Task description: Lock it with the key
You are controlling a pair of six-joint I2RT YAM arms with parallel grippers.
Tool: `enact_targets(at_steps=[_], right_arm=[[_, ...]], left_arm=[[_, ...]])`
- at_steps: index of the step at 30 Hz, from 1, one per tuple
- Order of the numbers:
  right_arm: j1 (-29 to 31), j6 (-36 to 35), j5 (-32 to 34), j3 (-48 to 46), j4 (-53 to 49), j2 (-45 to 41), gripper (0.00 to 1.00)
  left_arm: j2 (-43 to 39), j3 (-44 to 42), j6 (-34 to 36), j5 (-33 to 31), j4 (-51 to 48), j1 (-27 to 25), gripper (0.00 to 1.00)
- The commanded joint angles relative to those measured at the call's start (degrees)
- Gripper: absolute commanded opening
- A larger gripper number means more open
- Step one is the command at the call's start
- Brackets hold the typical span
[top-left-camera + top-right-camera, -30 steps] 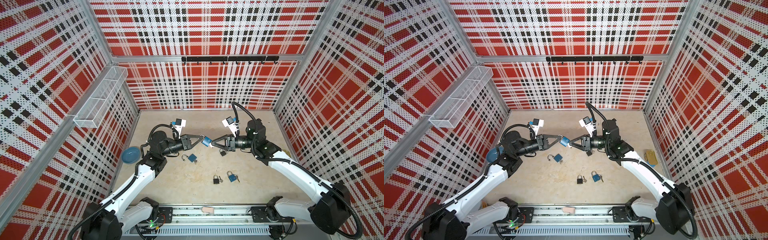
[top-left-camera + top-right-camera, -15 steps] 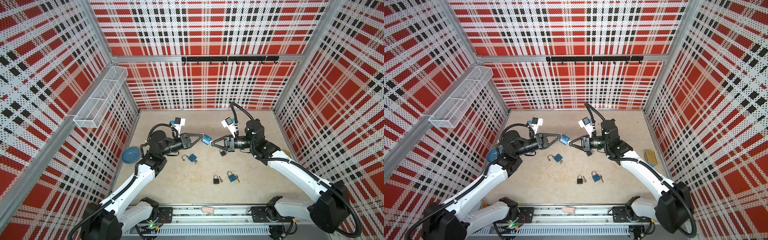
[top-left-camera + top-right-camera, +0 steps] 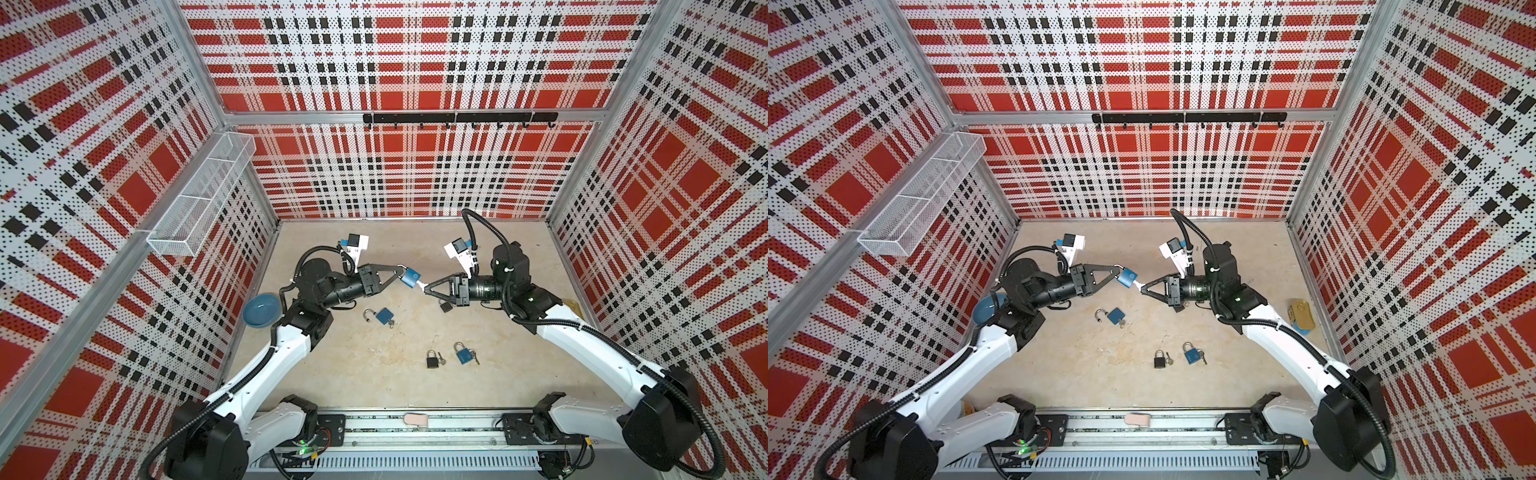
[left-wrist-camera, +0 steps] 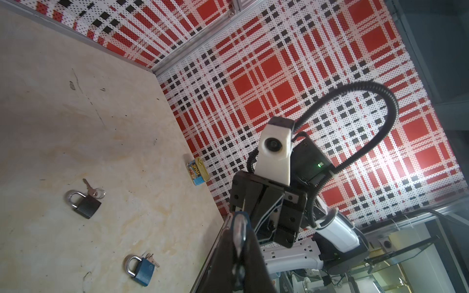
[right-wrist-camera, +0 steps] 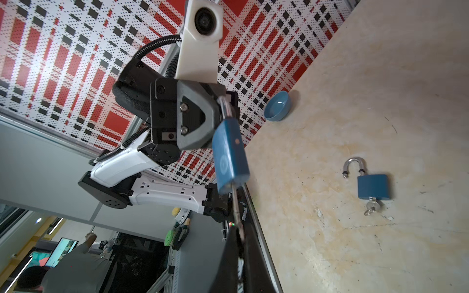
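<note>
A blue padlock (image 3: pixel 411 277) (image 3: pixel 1127 277) hangs in the air over the middle of the table. My left gripper (image 3: pixel 400 271) (image 3: pixel 1116 270) is shut on its silver shackle (image 4: pixel 238 228). A key (image 5: pixel 236 203) sticks out of the padlock body (image 5: pixel 229 157) at the keyhole end. My right gripper (image 3: pixel 424 287) (image 3: pixel 1142 289) (image 5: pixel 239 236) is shut on that key, facing the left gripper tip to tip. In the left wrist view the padlock body is mostly hidden behind the fingers (image 4: pixel 251 253).
On the table lie an open blue padlock with key (image 3: pixel 384 316), a black padlock (image 3: pixel 432 359), a shut blue padlock (image 3: pixel 463 354) and a small black padlock (image 3: pixel 446 306) below my right gripper. A blue bowl (image 3: pixel 261 309) sits by the left wall, a tin (image 3: pixel 1300 311) by the right.
My right gripper's jaws have closed on the key in the padlock. The left gripper has kept its hold on the shackle, with the padlock shifted only slightly.
</note>
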Motion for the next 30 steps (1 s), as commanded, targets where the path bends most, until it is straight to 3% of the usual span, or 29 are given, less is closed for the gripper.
enact_targets(at_steps=[1,9,19,24,30], right_arm=[[0.3,-3.1,2.4,-2.8,-5.0,-4.1,0.00],[-1.9,-7.8,11.1,-3.6,-16.3,-9.5,0.00],[-9.1,-8.9,9.3,-1.7,-18.9,-9.3,0.00],[-9.3,-9.3,9.0,-2.2,-19.0,-9.2,0.00],[-9.2,-9.6,8.5,-3.3,-18.2,-7.5,0.00]], left_arm=[[1.3,1.7,-0.8,1.4,3.4,3.2,0.00],[6.9,0.6,1.7,3.1,2.6,2.9,0.00],[23.9,2.8,14.2,0.7,-8.2,-7.2,0.00],[30.8,5.2,16.6,1.0,-9.6,-9.4,0.00],[37.4,12.0,26.1,-1.3,-23.6,-10.8,0.00]])
